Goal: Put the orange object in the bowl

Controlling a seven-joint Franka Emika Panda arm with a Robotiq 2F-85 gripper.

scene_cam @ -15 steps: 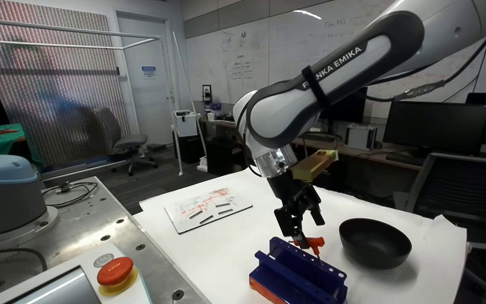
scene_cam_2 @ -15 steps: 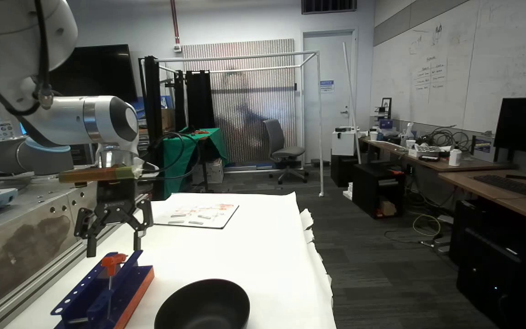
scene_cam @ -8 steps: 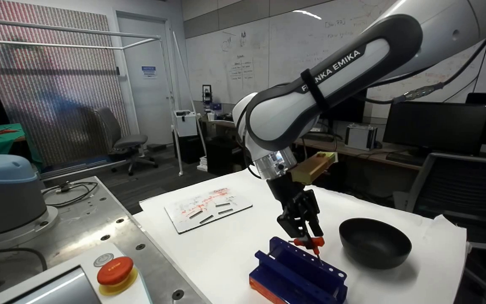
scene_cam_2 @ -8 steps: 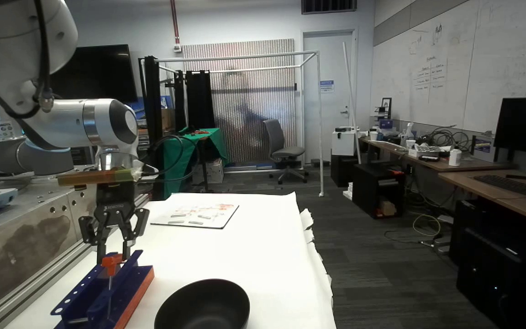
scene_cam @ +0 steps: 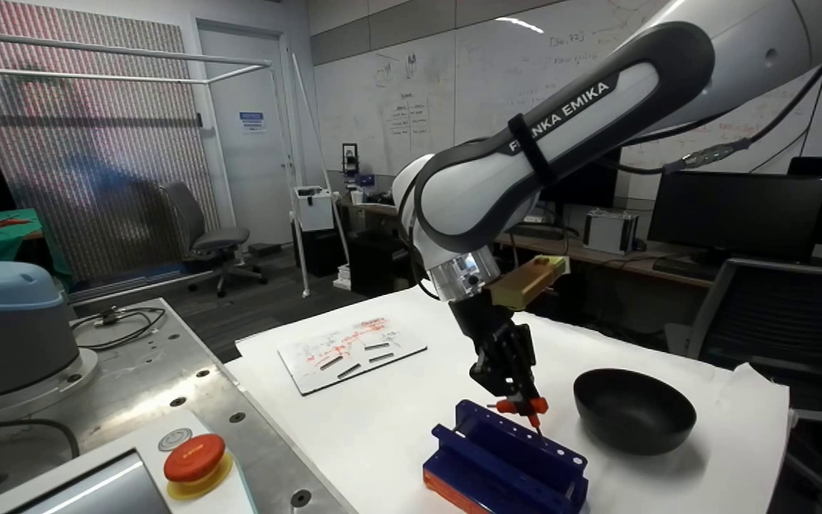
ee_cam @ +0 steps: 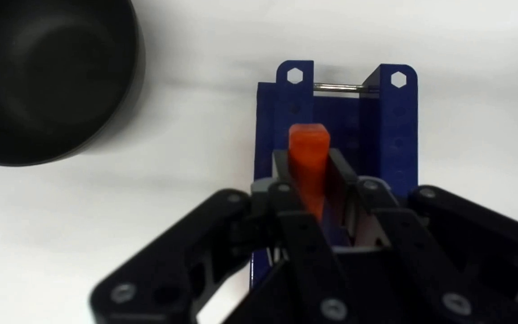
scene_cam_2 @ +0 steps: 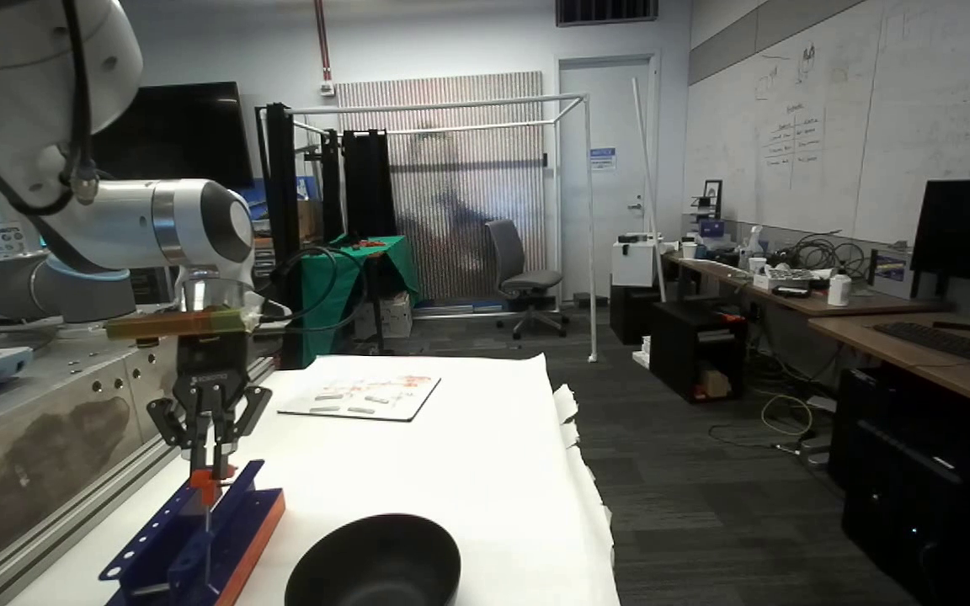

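With the gripper (scene_cam_2: 210, 473) pinching the orange handle (ee_cam: 309, 150) over the blue rack (scene_cam: 504, 464), shaft (scene_cam_2: 208, 522) downward, lift along that axis before traversing to the bowl (scene_cam: 634, 421), farther from the edge where the white bench (scene_cam: 382, 421) borders the metal counter (scene_cam: 268, 457).

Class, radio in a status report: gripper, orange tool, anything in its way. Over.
Gripper closed on the orange tool. Shaft seemingly down in the blue rack, black bowl not reached. Rack might snag the shaft until lifted clear.

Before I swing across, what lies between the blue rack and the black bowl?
In the wrist view, only white sheet, lightly shadowed, separates the blue rack from the black bowl.
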